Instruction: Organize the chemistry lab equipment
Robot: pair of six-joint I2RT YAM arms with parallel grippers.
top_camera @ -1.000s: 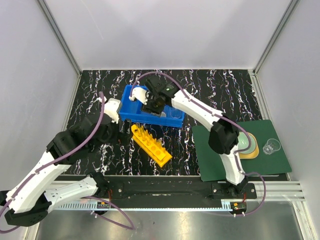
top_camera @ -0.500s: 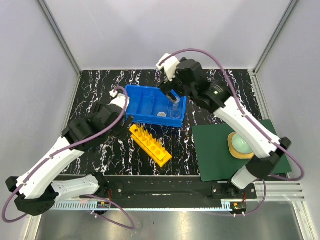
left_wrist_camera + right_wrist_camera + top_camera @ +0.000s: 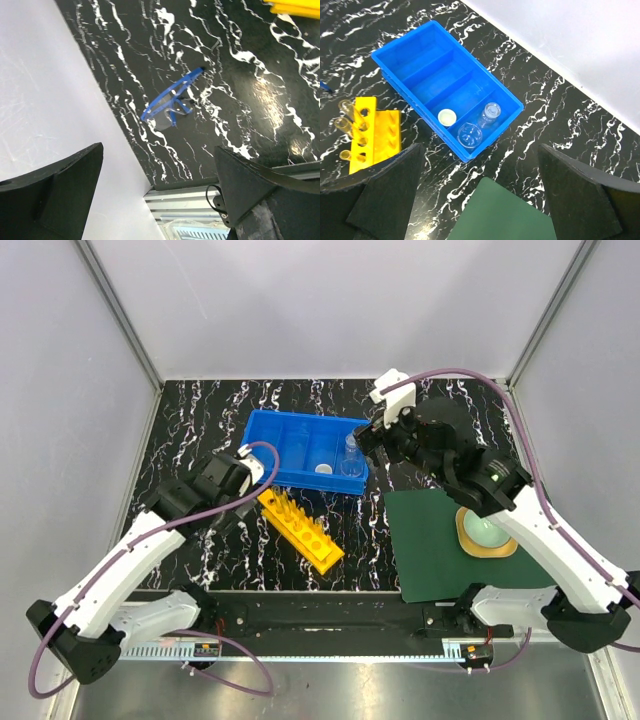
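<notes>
Blue bin (image 3: 420,55) sits mid-desk (image 3: 560,115). In its R-end compartment: round glass flask (image 3: 469,135) & small glass bottle (image 3: 490,112). White round piece (image 3: 447,117) lies just beside them, compartment unclear. Yellow rack (image 3: 372,137) lies on bin's near side, close but apart, w/ glass tubes (image 3: 344,107) in its holes. R tool (image 3: 480,149) hangs above bin's R end, fingers wide apart, empty. L tool (image 3: 159,150) is by bin's L-near corner, fingers apart, nothing b/w them.

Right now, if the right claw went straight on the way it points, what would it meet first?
Probably a wall toward the far left, after passing over the blue divided bin. Depth is hard to judge from here.
</notes>
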